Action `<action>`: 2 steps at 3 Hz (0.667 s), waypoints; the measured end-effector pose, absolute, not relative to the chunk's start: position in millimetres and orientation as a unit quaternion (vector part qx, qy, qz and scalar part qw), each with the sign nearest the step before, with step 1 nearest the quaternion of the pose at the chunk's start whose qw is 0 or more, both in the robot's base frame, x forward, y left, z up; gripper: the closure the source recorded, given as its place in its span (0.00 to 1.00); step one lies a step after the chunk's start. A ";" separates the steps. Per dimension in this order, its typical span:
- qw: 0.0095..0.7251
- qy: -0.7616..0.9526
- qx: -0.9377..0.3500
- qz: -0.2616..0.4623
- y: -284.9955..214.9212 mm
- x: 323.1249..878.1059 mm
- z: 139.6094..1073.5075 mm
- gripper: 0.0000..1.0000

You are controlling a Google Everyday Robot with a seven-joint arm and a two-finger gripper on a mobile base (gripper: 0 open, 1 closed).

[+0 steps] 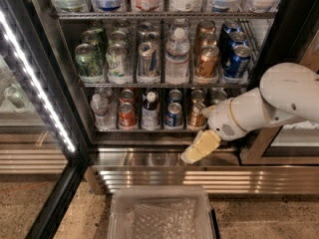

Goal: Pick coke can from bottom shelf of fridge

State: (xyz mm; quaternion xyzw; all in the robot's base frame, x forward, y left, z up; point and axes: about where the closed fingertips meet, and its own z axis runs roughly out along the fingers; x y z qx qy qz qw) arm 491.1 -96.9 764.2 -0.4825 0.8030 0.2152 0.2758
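Observation:
The fridge [60,113] stands open, its glass door swung out at the left. On the bottom shelf [144,130] the red coke can [126,115] stands second from the left, between a small clear bottle [101,111] and a dark bottle [150,111]. A blue can [174,114] and a copper-brown can [196,115] stand to its right. My gripper [195,149] hangs from the white arm [269,103] in front of the steel base, below and right of the coke can, holding nothing.
The middle rack holds larger cans and a water bottle [177,56]. A white LED strip [35,78] runs down the door frame at the left. A clear plastic bin [160,214] sits on the speckled floor under the steel base [149,176].

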 end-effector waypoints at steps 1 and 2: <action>0.275 0.803 -0.483 0.215 -96.9 490.3 764.4 0.00; 0.304 0.805 -0.452 0.234 -99.8 484.4 749.8 0.00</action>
